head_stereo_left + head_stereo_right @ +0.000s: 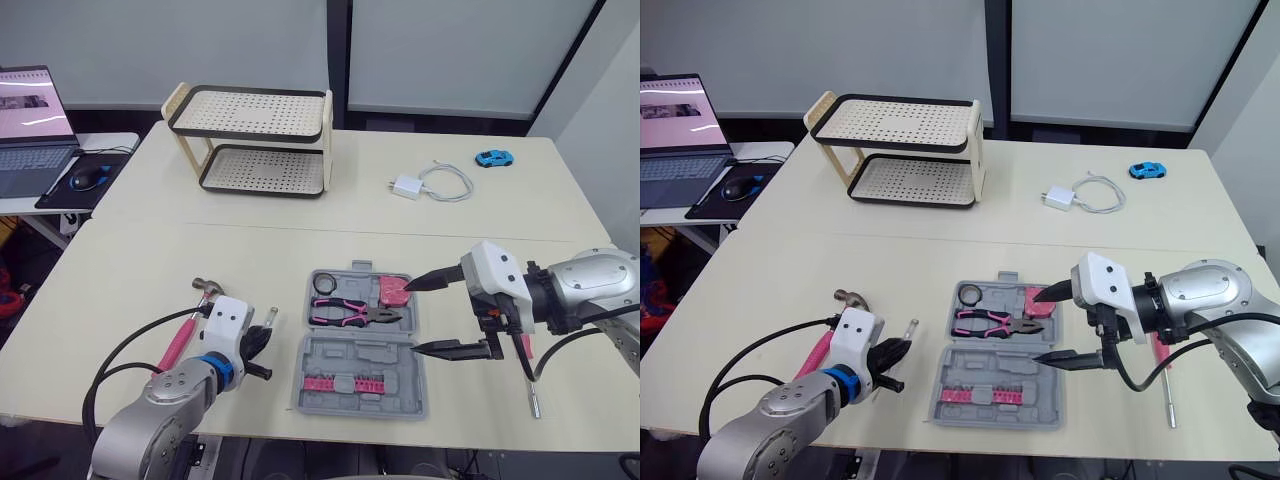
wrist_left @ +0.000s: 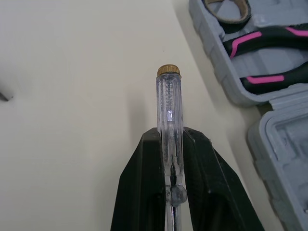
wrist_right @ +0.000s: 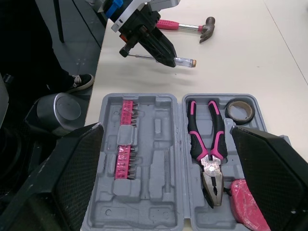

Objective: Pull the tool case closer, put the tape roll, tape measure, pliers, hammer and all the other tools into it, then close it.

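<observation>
The grey tool case (image 1: 385, 352) lies open near the table's front edge. Its far half holds a black tape roll (image 1: 324, 286), pink-handled pliers (image 1: 355, 315) and a pink tape measure (image 1: 394, 291); pink bits (image 1: 345, 383) line the near half. My left gripper (image 2: 169, 137) is shut on a clear tester screwdriver (image 2: 168, 106), just left of the case. The pink-handled hammer (image 1: 185, 335) lies further left. My right gripper (image 1: 413, 316) is open at the case's right edge, nothing between its fingers. A pink-handled screwdriver (image 1: 1162, 375) lies on the table under my right arm.
A two-tier perforated rack (image 1: 255, 140) stands at the back left. A white charger with cable (image 1: 430, 183) and a blue toy car (image 1: 493, 158) lie at the back right. A laptop (image 1: 35, 125) and mouse (image 1: 88, 178) sit on a side table to the left.
</observation>
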Controlling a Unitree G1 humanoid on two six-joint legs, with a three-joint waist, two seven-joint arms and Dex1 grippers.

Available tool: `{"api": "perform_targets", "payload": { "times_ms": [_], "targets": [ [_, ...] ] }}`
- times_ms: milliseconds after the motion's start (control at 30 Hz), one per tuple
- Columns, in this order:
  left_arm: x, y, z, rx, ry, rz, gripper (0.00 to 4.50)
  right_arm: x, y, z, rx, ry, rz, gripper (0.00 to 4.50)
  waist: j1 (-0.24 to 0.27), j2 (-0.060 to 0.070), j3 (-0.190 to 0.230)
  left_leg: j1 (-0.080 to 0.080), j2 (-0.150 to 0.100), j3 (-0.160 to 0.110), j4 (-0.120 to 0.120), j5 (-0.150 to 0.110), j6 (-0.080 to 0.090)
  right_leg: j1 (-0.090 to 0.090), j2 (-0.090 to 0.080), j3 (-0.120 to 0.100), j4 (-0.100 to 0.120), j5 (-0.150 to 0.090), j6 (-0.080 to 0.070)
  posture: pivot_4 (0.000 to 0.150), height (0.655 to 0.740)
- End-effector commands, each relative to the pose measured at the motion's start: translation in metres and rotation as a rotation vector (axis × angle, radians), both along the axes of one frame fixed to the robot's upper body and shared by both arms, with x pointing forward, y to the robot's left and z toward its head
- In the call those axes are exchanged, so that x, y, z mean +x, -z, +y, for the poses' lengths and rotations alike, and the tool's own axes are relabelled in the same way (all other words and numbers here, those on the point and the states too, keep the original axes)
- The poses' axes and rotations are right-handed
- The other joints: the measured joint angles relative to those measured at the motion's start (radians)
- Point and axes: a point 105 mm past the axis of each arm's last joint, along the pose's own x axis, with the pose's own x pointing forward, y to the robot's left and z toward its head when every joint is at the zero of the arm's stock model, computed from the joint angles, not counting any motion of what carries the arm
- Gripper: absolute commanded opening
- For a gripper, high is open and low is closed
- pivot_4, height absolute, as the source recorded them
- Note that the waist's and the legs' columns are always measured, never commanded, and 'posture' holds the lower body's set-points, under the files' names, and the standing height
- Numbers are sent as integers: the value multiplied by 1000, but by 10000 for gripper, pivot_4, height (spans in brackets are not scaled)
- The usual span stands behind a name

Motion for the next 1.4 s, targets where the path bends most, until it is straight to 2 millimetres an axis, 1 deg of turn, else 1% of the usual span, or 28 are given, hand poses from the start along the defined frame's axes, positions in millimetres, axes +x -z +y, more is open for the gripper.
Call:
{"api": "perform_targets", "payload": {
  "times_ms": [33,100,467,533,567,667,800,933,1000,1067,1133,1167,1267,1367,1400],
  "targets": [
    [5,-1,7,14,-26,-16,2091,-5,-8,3,5,-24,-38,45000,1,0,0,0,0,0,0,0,0,0,0,0,0,0,0,1500,7350],
    [7,2,10,15,-42,-8,2091,-5,-8,4,6,-27,-39,45000,1,0,0,0,0,0,0,0,0,0,0,0,0,0,0,1500,7350],
    [15,13,12,19,-63,17,2091,-5,-7,4,0,-24,-39,45000,1,0,0,0,0,0,0,0,0,0,0,0,0,0,0,1500,7350],
    [14,12,14,18,-65,13,9331,-5,-7,3,-2,-21,-40,45000,1,0,0,0,0,0,0,0,0,0,0,0,0,0,0,1500,7350],
    [13,12,15,16,-60,13,11350,-5,-7,3,-3,-19,-40,45000,1,0,0,0,0,0,0,0,0,0,0,0,0,0,0,1500,7350],
    [11,12,15,11,-56,12,20308,-5,-7,2,-4,-16,-42,45000,1,0,0,0,0,0,0,0,0,0,0,0,0,0,0,1500,7350],
    [7,6,15,8,-52,-7,32512,-5,-7,1,-5,-12,-48,45000,-1,0,0,0,0,0,0,0,0,0,0,0,0,0,0,1500,7350],
    [-1,-7,18,4,-10,-45,44316,-4,-8,0,-1,-4,-58,45000,0,0,0,0,0,0,0,0,0,0,0,0,0,0,0,1500,7350],
    [-7,-19,21,-1,48,-70,44316,-4,-10,0,6,1,-66,45000,0,-1,0,0,0,0,0,0,0,0,0,0,0,0,0,1500,7350],
    [-11,-30,26,34,142,-104,44316,-4,-11,0,15,5,-76,45000,0,0,1,0,0,0,0,0,0,0,0,0,0,0,0,1500,7350],
    [-12,-38,36,64,230,-123,44316,-4,-12,2,22,8,-84,45000,0,0,1,0,0,0,0,0,0,0,0,0,0,0,0,1500,7350],
    [-13,-42,41,96,291,-137,44316,-4,-12,2,25,10,-87,45000,0,0,1,0,0,0,0,0,0,-1,0,0,-1,0,0,1500,7350],
    [-12,-52,53,221,559,-202,44316,-5,-11,4,35,20,-94,45000,0,1,1,0,0,1,0,0,0,-1,0,0,-1,-1,-1,1500,7350],
    [-9,-60,67,294,767,-227,44316,-7,-11,6,41,27,-95,45000,1,1,2,-1,0,1,-1,0,0,-2,0,0,-2,-1,-1,1500,7350],
    [-4,-63,74,335,831,-230,44316,-8,-10,7,44,30,-94,45000,2,1,2,-2,0,2,-1,0,0,-3,0,0,-2,-1,-1,1500,7350]
  ]
}}
